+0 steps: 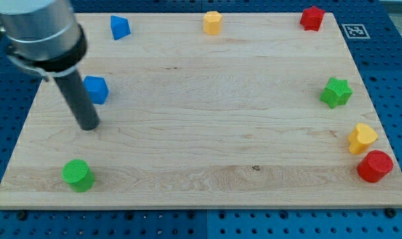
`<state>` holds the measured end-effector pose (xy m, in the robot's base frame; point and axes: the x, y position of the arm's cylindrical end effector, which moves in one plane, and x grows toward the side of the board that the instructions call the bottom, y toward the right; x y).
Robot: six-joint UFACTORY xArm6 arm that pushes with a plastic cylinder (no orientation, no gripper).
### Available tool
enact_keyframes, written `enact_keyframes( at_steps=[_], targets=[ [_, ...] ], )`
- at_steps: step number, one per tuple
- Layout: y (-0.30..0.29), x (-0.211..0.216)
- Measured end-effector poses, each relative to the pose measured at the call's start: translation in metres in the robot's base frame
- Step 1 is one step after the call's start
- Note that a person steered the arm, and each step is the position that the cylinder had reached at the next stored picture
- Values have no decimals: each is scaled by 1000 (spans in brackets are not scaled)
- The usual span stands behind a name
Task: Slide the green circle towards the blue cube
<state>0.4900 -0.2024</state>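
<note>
The green circle (76, 175) is a short green cylinder near the board's bottom left corner. The blue cube (96, 89) sits at the left side, above the green circle. My tip (88, 126) is the lower end of the dark rod. It stands between the two blocks, just below the blue cube and well above the green circle, touching neither.
A blue triangular block (119, 28), a yellow hexagon (212, 22) and a red block (311, 18) line the top edge. A green star (336, 92), a yellow heart (362, 138) and a red cylinder (375, 166) stand along the right side of the wooden board (207, 133).
</note>
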Motion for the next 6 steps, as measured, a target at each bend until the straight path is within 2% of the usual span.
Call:
enact_keyframes(
  at_steps=[2, 3, 6],
  targets=[
    [-42, 28],
    [-43, 30],
    [-43, 102]
  ],
)
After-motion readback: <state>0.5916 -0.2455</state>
